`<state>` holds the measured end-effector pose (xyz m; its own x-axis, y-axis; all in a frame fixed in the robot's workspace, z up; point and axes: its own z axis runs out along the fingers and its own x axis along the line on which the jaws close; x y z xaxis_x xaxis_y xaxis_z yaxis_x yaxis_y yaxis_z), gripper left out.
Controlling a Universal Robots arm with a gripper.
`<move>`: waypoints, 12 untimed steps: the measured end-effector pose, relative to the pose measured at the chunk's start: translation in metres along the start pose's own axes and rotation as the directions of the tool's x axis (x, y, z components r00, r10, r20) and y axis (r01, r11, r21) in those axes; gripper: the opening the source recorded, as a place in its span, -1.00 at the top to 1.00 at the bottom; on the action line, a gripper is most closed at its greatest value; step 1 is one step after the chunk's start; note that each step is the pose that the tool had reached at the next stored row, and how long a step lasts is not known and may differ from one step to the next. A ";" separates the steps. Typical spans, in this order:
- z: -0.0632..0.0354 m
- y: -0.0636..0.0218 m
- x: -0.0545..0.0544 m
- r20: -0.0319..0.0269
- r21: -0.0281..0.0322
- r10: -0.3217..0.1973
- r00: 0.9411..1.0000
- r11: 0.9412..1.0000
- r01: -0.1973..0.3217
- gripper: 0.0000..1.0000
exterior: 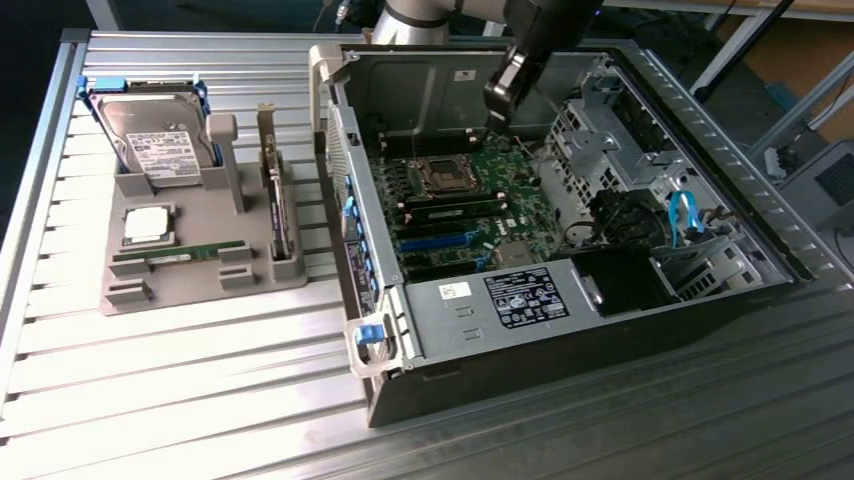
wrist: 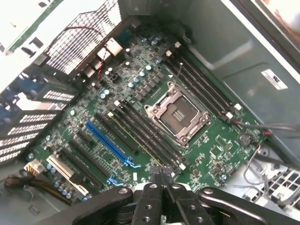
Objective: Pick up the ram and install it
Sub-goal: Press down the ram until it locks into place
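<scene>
Exterior view: arm reaches down into the open computer case (exterior: 694, 300), gripper (wrist: 161, 177) above the motherboard (wrist: 140, 112), jaws closed together, seemingly holding nothing.

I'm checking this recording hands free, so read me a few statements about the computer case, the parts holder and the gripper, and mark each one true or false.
1. The gripper is over the motherboard inside the open computer case. True.
2. The gripper is open wide. False: its fingers are shut together.
3. The ram lies in the grey parts holder beside the case. True.
4. The processor socket holds a silver chip. False: it is empty; the silver processor chip sits on the holder.
5. The hard drive is inside the case. False: it stands in the holder.
</scene>
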<state>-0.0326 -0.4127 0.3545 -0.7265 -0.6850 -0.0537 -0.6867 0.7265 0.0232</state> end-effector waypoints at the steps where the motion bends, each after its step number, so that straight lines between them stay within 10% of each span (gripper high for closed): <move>1: 0.0000 0.0000 0.000 0.001 0.001 0.021 1.000 1.000 -0.021 0.80; 12: 0.0000 0.0000 0.000 0.006 0.007 0.168 0.986 0.986 -0.168 0.80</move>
<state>-0.0326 -0.4127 0.3546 -0.8312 -0.5532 -0.0550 -0.5550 0.8315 0.0249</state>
